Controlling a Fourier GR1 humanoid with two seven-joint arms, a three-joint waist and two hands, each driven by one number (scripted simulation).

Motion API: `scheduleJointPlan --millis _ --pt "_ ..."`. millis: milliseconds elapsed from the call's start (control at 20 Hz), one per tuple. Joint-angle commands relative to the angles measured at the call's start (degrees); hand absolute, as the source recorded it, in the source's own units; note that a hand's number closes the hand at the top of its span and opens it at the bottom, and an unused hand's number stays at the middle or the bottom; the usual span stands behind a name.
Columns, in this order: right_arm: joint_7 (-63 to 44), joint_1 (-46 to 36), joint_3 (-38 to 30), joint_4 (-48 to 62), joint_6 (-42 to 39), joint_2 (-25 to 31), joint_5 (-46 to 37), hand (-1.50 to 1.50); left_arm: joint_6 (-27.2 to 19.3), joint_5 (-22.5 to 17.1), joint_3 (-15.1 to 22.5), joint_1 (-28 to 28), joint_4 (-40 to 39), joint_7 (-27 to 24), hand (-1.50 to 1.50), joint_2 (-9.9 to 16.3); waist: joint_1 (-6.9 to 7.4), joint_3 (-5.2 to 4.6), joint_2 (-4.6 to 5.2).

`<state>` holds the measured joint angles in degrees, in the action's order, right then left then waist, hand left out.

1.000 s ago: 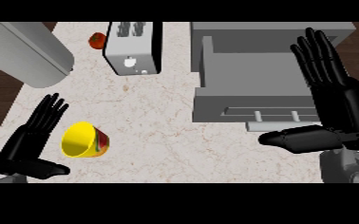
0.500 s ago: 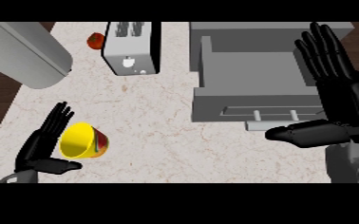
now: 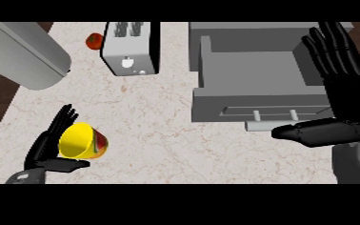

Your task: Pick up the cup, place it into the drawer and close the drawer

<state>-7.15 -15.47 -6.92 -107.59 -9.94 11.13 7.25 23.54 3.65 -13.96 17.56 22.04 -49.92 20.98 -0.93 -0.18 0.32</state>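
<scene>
Cup (image 3: 83, 142) is standing upright on the counter (image 3: 162, 128) at lower left; I'm bringing my left hand (image 3: 48, 145) against it, fingers spread, thumb beneath, not yet wrapped. I should curl round before lifting. My right hand (image 3: 336, 76) is resting open beside the open drawer (image 3: 260, 83).

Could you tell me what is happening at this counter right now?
The robot's left hand is against the yellow cup standing upright at the counter's near left, fingers straight, thumb beneath it. The grey drawer stands open at the right. The right hand rests open beside it.
</scene>
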Motion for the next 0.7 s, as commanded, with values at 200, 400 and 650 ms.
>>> scheduleJointPlan --millis 200,400,650 --pt "0.0 -0.6 -0.1 1.0 0.1 0.1 -0.5 -1.50 2.3 1.4 0.5 3.6 -6.9 -10.0 -1.50 -2.2 -0.31 -0.07 0.20" --pt "-2.1 1.0 0.4 -2.0 -0.5 0.1 0.7 -1.50 2.7 1.4 0.5 5.7 -7.8 -10.2 -1.50 -1.6 -0.83 -0.11 0.17" --pt "-0.6 -0.1 -0.3 -0.6 -0.1 0.1 0.2 -1.50 4.6 2.7 2.2 2.6 -8.1 -14.5 -1.50 -2.8 -0.15 -0.05 0.14"
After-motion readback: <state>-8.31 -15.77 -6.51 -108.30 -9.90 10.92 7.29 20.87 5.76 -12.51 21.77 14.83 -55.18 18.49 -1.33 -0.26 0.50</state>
